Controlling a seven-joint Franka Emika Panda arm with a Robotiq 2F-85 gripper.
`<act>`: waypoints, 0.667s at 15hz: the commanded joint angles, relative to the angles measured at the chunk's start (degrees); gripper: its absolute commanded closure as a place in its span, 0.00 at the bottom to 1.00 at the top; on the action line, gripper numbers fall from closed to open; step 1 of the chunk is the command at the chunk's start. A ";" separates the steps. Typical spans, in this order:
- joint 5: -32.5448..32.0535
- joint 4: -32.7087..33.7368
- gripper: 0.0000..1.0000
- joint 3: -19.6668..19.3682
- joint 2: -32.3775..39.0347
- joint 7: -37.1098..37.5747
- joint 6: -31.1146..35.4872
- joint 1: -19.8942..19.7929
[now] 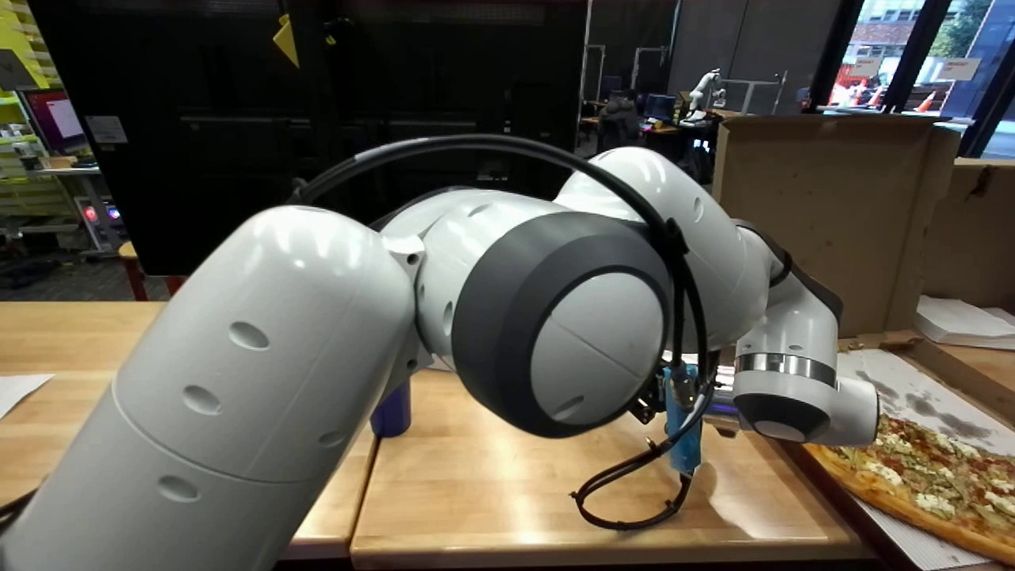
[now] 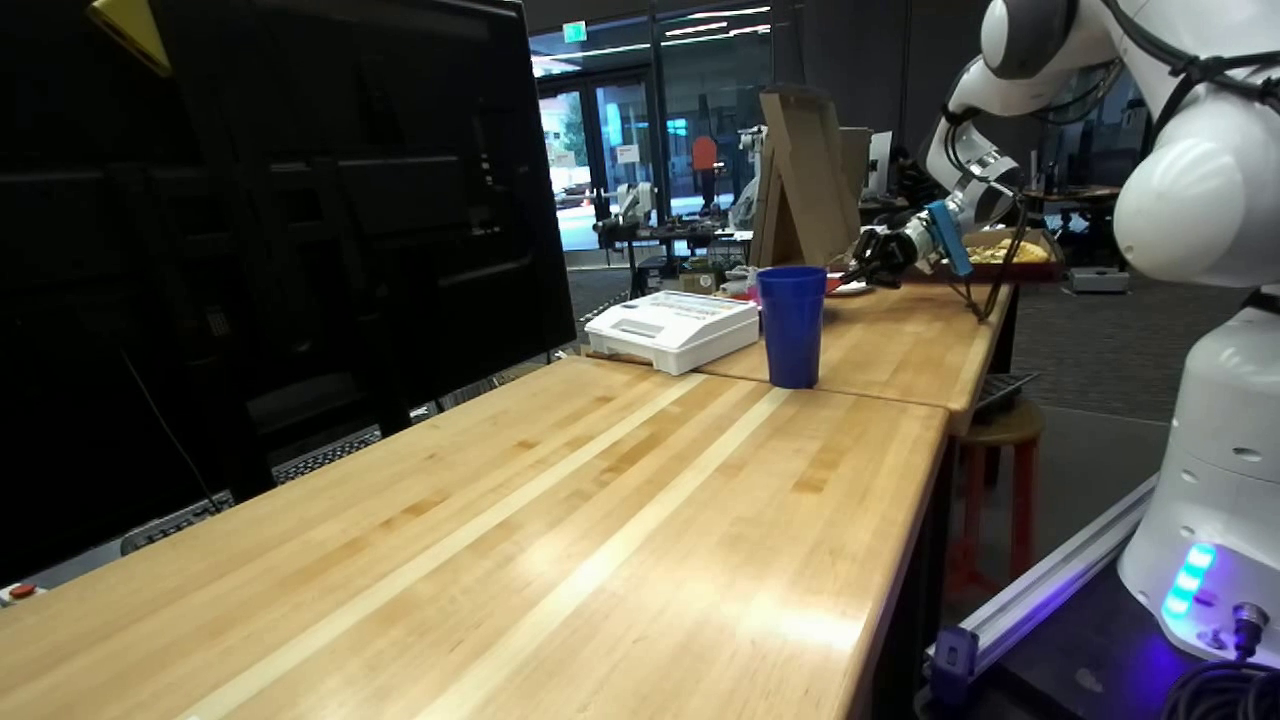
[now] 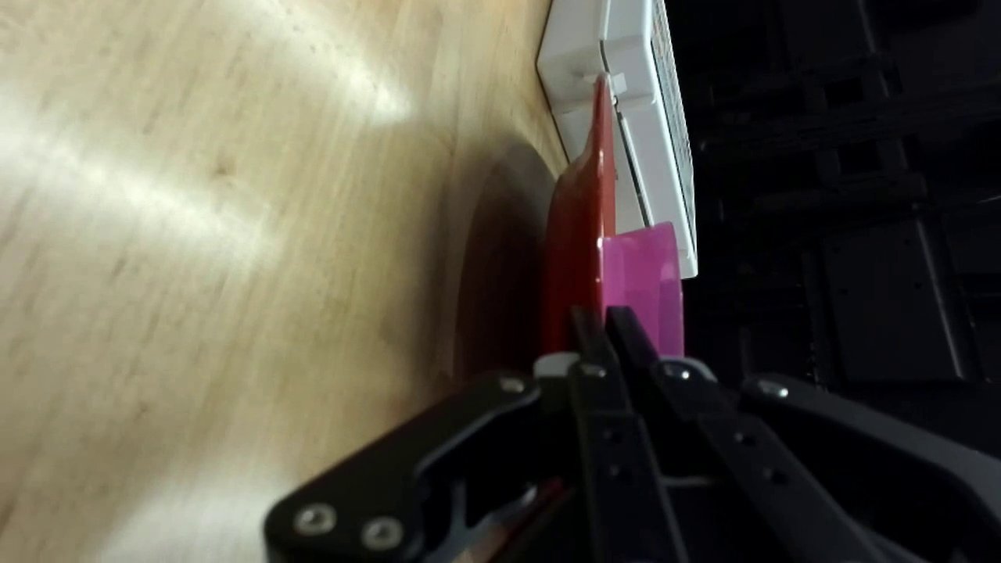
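Over the far wooden table [image 2: 900,335], the gripper [image 3: 602,317] has fingers [image 3: 636,344] nearly together, pinching a red plate [image 3: 579,250] by the rim. Wrist view shows a pink plastic item [image 3: 646,270] beside the plate, contact with fingers unclear; in an exterior view the arm [image 1: 507,277] hides the fingertips. Blue cup [image 2: 792,325] stands near white case [image 2: 672,325]; pizza [image 1: 932,460] in open box [image 1: 825,226], right. Glass doors [image 2: 600,150] far.
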 commanded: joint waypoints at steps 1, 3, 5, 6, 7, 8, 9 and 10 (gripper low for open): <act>1.61 1.35 0.99 0.59 0.70 -1.14 -1.11 -1.15; 1.89 2.08 0.99 0.66 1.73 -0.51 -1.53 -1.31; 1.75 2.68 0.99 0.58 2.83 0.61 -1.61 -1.28; 1.63 3.02 0.99 0.56 3.48 1.01 -1.53 -1.33; 1.68 3.11 0.99 0.52 3.92 1.33 -1.54 -1.54; 1.70 3.31 0.99 0.51 4.30 1.66 -1.67 -1.84; 1.90 3.38 0.99 0.55 4.66 1.90 -1.83 -2.24; 2.06 3.25 0.99 0.53 4.72 2.24 -1.87 -2.63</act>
